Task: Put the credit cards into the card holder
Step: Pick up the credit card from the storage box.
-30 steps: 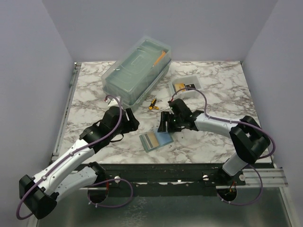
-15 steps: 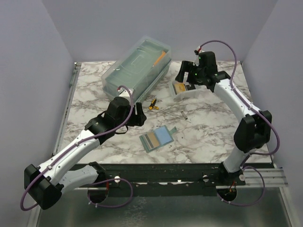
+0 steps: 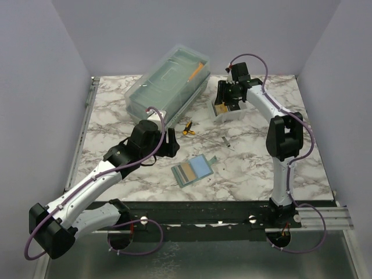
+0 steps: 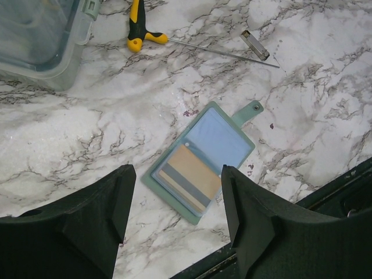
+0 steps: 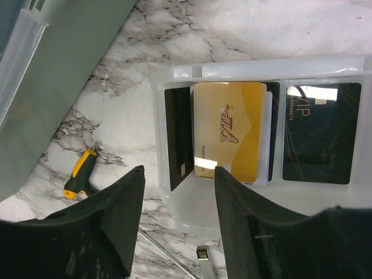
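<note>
The card holder [image 4: 226,136] [image 3: 196,169] lies open on the marble, a gold card with a grey stripe [image 4: 189,174] in its near pocket. My left gripper [image 4: 177,174] [image 3: 170,143] hovers above it, open and empty. At the back, a white tray [image 5: 215,203] [image 3: 235,114] holds the credit cards: a gold one [image 5: 229,131], a black one [image 5: 317,133] to its right, and a black one [image 5: 179,136] leaning at the tray's left wall. My right gripper [image 5: 179,174] [image 3: 224,100] hangs open just above the tray's near left corner, holding nothing.
A large translucent lidded box [image 3: 168,86] stands at the back left. A yellow-handled tool [image 3: 187,129] [image 4: 139,29] [image 5: 81,174] with a thin shaft lies between box and tray, a small metal piece [image 4: 254,45] beside it. The table's front edge runs just below the card holder.
My right arm has swung from beside the card holder to the back and come down over the white tray. My left arm has edged slightly forward.
</note>
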`<state>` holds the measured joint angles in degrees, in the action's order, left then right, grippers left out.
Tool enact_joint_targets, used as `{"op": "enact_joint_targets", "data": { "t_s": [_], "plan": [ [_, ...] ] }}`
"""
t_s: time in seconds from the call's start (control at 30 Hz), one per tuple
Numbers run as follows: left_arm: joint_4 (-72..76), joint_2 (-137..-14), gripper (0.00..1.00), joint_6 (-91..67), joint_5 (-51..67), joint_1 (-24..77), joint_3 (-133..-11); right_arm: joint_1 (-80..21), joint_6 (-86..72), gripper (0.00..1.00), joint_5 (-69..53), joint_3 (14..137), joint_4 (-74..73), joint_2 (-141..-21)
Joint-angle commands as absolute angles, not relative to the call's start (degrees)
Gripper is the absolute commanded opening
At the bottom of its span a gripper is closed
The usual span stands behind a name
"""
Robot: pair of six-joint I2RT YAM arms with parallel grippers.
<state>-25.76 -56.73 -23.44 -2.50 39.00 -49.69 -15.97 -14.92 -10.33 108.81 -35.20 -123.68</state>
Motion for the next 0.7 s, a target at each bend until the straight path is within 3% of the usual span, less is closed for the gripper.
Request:
{"op": "enact_joint_targets", "data": {
  "t_s": [0.0,0.67],
  "plan": [
    [-24.3,-57.2,0.67,-22.3,-0.1,38.5,-49.0,-16.2,-13.6,0.52,-12.7,111.2,-36.4,-124.7],
    [-23.0,-59.4,0.68,-23.0,6.0,33.8,-48.7,-16.8,-12.4,0.43,-14.3,111.0,-35.0,-129.3]
  ]
}}
